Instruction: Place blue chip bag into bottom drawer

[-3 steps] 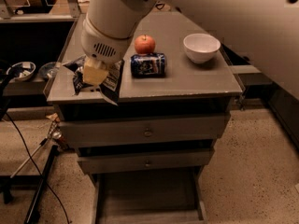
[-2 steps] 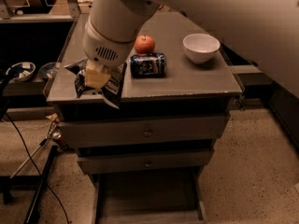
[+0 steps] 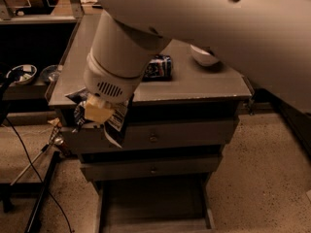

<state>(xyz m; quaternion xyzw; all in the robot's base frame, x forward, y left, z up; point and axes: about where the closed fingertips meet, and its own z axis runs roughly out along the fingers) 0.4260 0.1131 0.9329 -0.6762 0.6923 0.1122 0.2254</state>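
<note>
**Moved fwd: blue chip bag (image 3: 115, 120) now off the cabinet top**

Since 1 s ago the arm has swung toward the camera and taken the blue chip bag with it. Back then the bag was held over the front-left corner of the top. Now it hangs past the front-left edge, in front of the top drawer (image 3: 160, 136), crumpled, w/ its white label panel facing out and down.

The gripper (image 3: 99, 110) sits right at that edge, just below the big white wrist housing. Its pale fingers are closed on the bag, foil bunched on both sides of them.

The bottom drawer (image 3: 150, 205) is pulled out well below the bag, a shallow grey tray w/ side rails. The bag is above its left part and not touching it. Between them is the middle drawer (image 3: 155, 168), shut like the top one; both have 1 small round knob.

On the cabinet top (image 3: 194, 84) the blue can (image 3: 158, 68) lies on its side near the middle, partly behind the arm. The white bowl (image 3: 204, 57) stands to its right, half covered by the arm.

At left, 2 small bowls (image 3: 22, 73) sit on a lower shelf, and a black cable (image 3: 29, 152) runs down across the speckled floor.
</note>
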